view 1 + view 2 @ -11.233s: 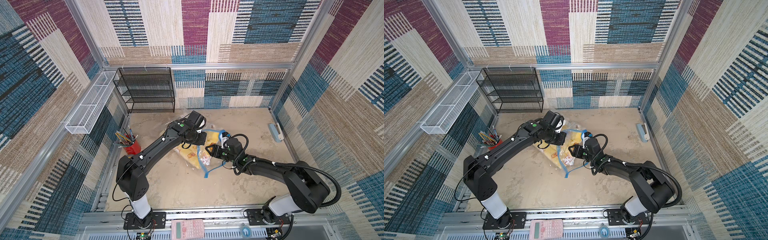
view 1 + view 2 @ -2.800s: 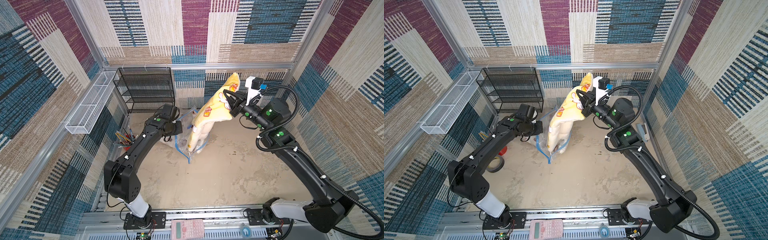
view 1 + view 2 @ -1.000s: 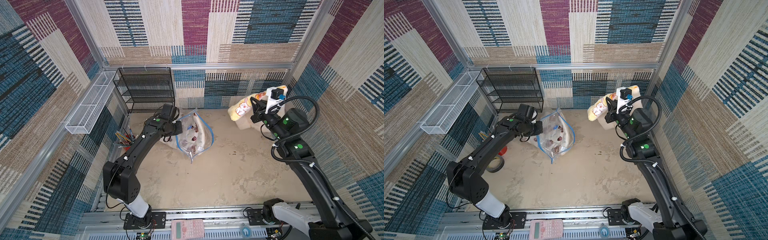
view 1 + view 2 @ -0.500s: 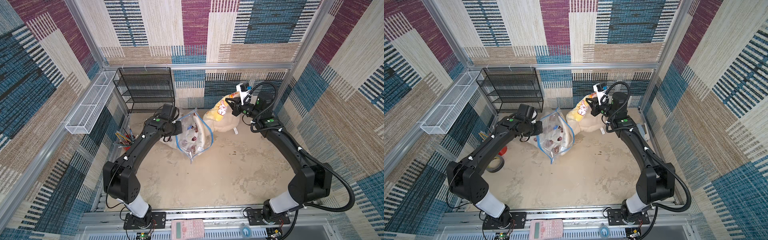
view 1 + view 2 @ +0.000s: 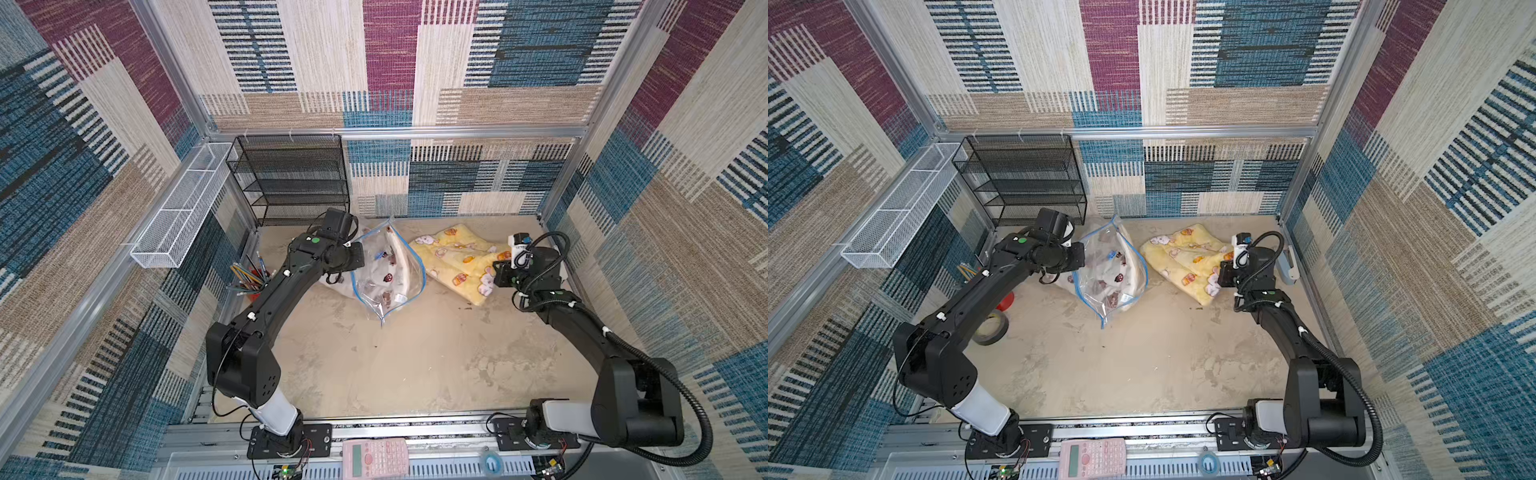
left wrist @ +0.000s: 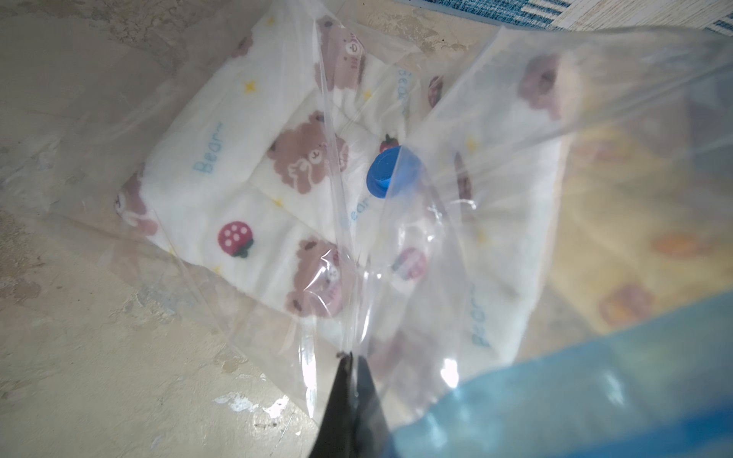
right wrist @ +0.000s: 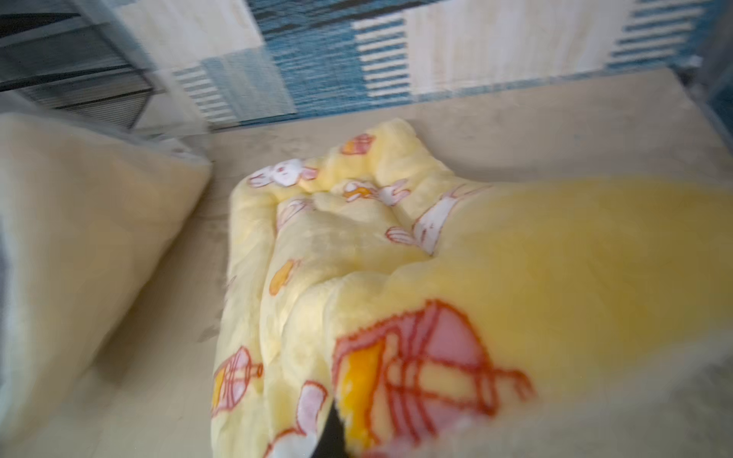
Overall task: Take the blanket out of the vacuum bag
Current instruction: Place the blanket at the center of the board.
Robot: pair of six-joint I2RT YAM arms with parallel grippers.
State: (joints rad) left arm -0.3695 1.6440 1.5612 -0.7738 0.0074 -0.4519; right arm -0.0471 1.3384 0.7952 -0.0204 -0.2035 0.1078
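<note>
The vacuum bag, clear plastic with a blue seal strip and a round blue valve cap, lies at the back middle of the table. A white bear-print blanket sits folded inside it. My left gripper is shut on a fold of the bag's plastic. The yellow rabbit-print blanket lies on the table to the right of the bag, outside it. My right gripper is shut on its near right corner.
A black mesh rack stands at the back left, with a white wire basket on the left wall. A red cup of pencils and a tape roll sit by the left arm. A pink calculator lies on the front rail.
My right gripper has swung right and toward the front with the yellow blanket, which now lies spread on the table instead of hanging bunched next to the bag. The left arm and the bag have stayed put.
</note>
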